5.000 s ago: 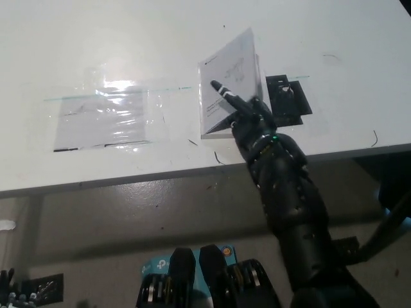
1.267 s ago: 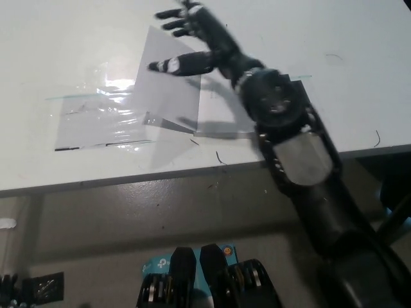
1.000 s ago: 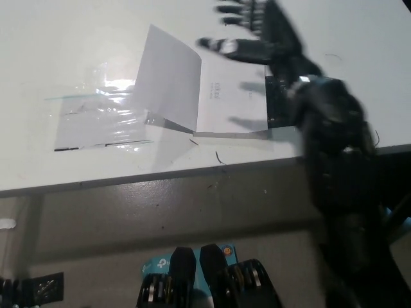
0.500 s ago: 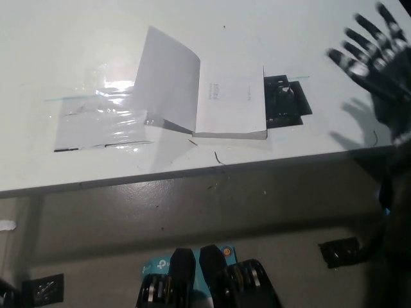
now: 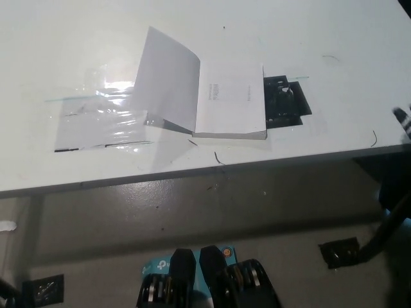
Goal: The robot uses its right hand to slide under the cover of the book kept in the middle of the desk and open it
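Observation:
The white book (image 5: 231, 102) lies open in the middle of the white desk (image 5: 334, 38). Its cover (image 5: 168, 80) stands tilted up on the left side, and a printed first page faces up. Only a sliver of my black right hand (image 5: 404, 120) shows at the picture's right edge, near the desk's front edge and well away from the book. Too little of it shows to judge its state. My black left hand is out of view.
A shiny clear plastic sheet (image 5: 103, 119) is taped flat to the desk left of the book. A black patch (image 5: 286, 102) lies against the book's right side. The desk's front edge (image 5: 212, 168) runs across the picture, with grey floor below it.
The right hand lifted the cover over to the left, let it go, then drew back to the right until almost out of view. The book stays open.

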Robot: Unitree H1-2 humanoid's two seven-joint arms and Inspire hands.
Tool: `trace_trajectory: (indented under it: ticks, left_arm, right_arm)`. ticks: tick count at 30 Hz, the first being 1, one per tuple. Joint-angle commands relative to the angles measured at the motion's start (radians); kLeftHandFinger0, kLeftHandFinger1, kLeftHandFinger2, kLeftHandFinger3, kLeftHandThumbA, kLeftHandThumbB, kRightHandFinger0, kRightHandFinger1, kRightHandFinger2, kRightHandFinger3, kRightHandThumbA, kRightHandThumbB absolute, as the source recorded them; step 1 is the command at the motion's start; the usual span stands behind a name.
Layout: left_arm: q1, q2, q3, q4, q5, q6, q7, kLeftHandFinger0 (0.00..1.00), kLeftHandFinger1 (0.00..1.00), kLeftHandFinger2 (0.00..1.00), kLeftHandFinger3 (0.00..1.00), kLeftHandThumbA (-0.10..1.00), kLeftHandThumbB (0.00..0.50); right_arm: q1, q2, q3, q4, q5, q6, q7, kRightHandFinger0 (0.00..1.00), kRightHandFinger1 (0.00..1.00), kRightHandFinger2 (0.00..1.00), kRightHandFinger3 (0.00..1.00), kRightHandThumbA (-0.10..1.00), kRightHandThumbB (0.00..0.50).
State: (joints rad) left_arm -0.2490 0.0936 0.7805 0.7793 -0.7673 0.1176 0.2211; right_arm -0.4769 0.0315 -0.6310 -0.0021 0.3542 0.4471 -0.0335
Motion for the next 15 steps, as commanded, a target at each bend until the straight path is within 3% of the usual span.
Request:
trace_trajectory:
  ticks: [1, 4, 7, 8, 9, 13, 14, 15]
  left_arm:
    - [-0.005, 0.027, 0.011, 0.001, -0.023, -0.026, -0.05, 1.0, 1.0, 1.0, 1.0, 1.0, 0.011]
    - [-0.005, 0.028, 0.009, 0.002, -0.02, -0.028, -0.048, 1.0, 1.0, 1.0, 1.0, 1.0, 0.015]
    - [-0.001, 0.023, 0.007, -0.011, -0.018, -0.021, -0.032, 1.0, 1.0, 1.0, 1.0, 1.0, 0.021]
    - [-0.001, 0.023, 0.007, -0.005, -0.019, -0.026, -0.036, 1.0, 1.0, 1.0, 1.0, 1.0, 0.023]
    - [-0.002, 0.023, 0.011, -0.002, -0.024, -0.027, -0.037, 1.0, 1.0, 1.0, 1.0, 1.0, 0.017]
    - [-0.005, 0.025, 0.006, 0.001, -0.022, -0.031, -0.044, 1.0, 1.0, 1.0, 1.0, 1.0, 0.009]
    - [-0.006, 0.025, 0.008, -0.001, -0.024, -0.029, -0.041, 1.0, 1.0, 1.0, 1.0, 1.0, 0.015]
    - [-0.007, 0.024, 0.012, -0.001, -0.027, -0.031, -0.037, 1.0, 1.0, 1.0, 1.0, 1.0, 0.014]
  right_arm:
    - [-0.022, 0.001, -0.063, 0.062, 0.084, -0.099, -0.079, 0.94, 0.9, 0.94, 1.0, 1.0, 0.212]
    - [-0.025, 0.003, -0.093, 0.132, 0.072, -0.134, -0.129, 0.97, 0.93, 0.95, 1.0, 1.0, 0.168]
    - [-0.013, 0.006, -0.094, 0.19, 0.065, -0.172, -0.136, 1.0, 1.0, 1.0, 1.0, 1.0, 0.161]
    - [-0.005, 0.015, -0.104, 0.244, 0.079, -0.198, -0.13, 1.0, 1.0, 1.0, 1.0, 1.0, 0.118]
    - [-0.006, 0.024, -0.115, 0.269, 0.09, -0.212, -0.142, 1.0, 1.0, 1.0, 1.0, 1.0, 0.107]
    - [-0.019, 0.042, -0.153, 0.35, 0.128, -0.235, -0.18, 1.0, 0.99, 1.0, 1.0, 1.0, 0.13]
    - [-0.025, 0.05, -0.166, 0.387, 0.139, -0.261, -0.19, 1.0, 0.99, 0.99, 1.0, 1.0, 0.169]
    - [-0.026, 0.053, -0.169, 0.405, 0.144, -0.275, -0.188, 1.0, 0.99, 0.98, 1.0, 1.0, 0.176]
